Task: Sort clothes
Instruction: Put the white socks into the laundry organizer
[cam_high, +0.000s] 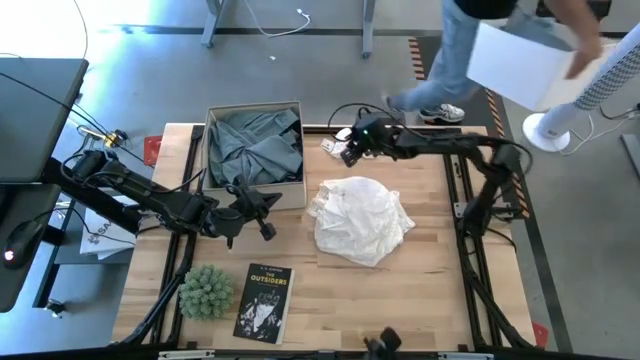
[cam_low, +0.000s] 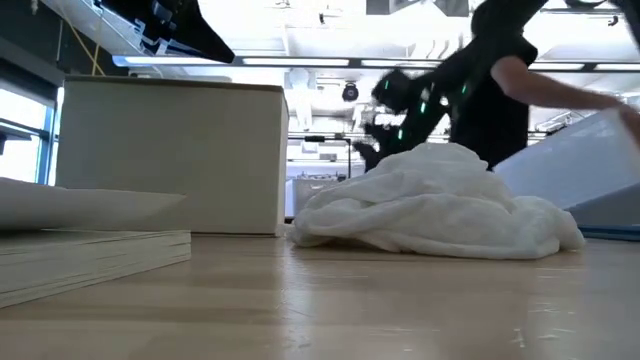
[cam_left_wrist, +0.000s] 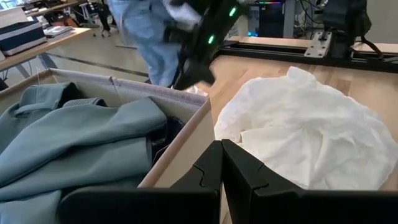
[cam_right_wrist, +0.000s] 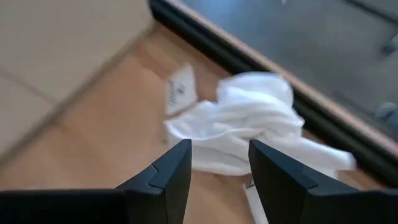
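A crumpled white garment (cam_high: 362, 220) lies on the wooden table at its middle; it also shows in the low view (cam_low: 440, 205) and the left wrist view (cam_left_wrist: 311, 137). A grey-green shirt (cam_high: 255, 143) lies in the tan cardboard box (cam_high: 213, 185), over a dark garment (cam_left_wrist: 163, 134). My left gripper (cam_high: 262, 205) is shut and empty, by the box's near right corner (cam_left_wrist: 222, 155). My right gripper (cam_high: 346, 150) is open and empty near the table's far edge, over a small white cloth (cam_right_wrist: 249, 121) and a paper tag (cam_right_wrist: 180, 87).
A book (cam_high: 265, 300) and a green spiky ball (cam_high: 206, 290) lie at the near left. A dark rail (cam_right_wrist: 261, 68) runs along the table's far edge. Beyond the table a person (cam_high: 470, 50) carries a white box (cam_high: 520, 65).
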